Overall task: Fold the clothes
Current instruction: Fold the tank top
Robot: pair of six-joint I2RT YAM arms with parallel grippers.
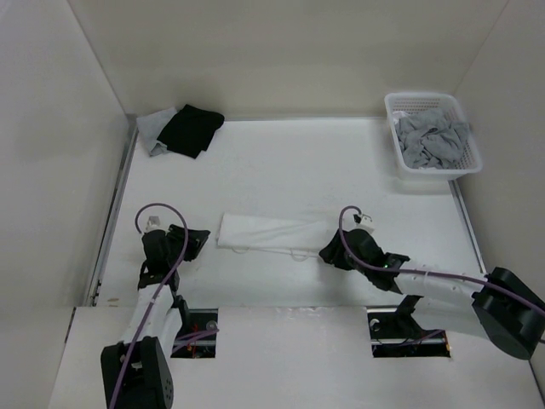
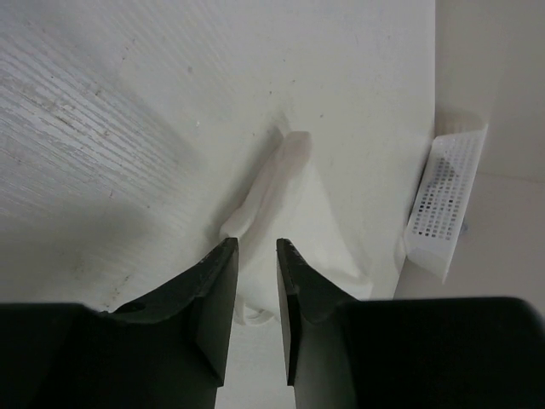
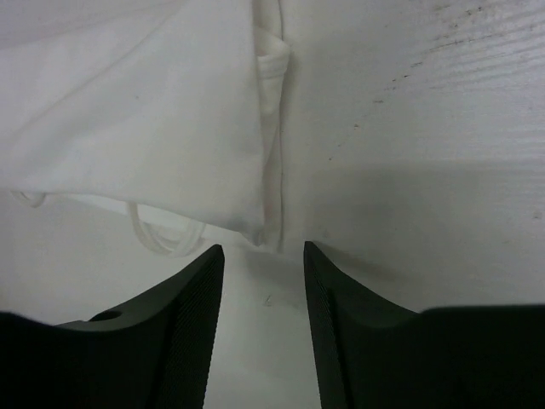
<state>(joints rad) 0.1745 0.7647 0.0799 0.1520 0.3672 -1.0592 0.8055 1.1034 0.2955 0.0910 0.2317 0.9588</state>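
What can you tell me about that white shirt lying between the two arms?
The shirt is plain white, thin fabric, folded into a long narrow band, flat on the table between the arms. Thin strap loops stick out along its near edge. The left gripper and right gripper stand open at its ends, gripping nothing.

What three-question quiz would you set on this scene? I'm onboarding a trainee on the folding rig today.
1. True or false: the white undershirt lies inside the basket.
2. What fills the basket? A: grey garments. B: red socks. C: nothing.
3. Fill in the blank: the jaws of the left gripper and the right gripper both stand ____.

Key: 1 false, it lies between the two arms; 2 A; 3 open, with nothing between them.
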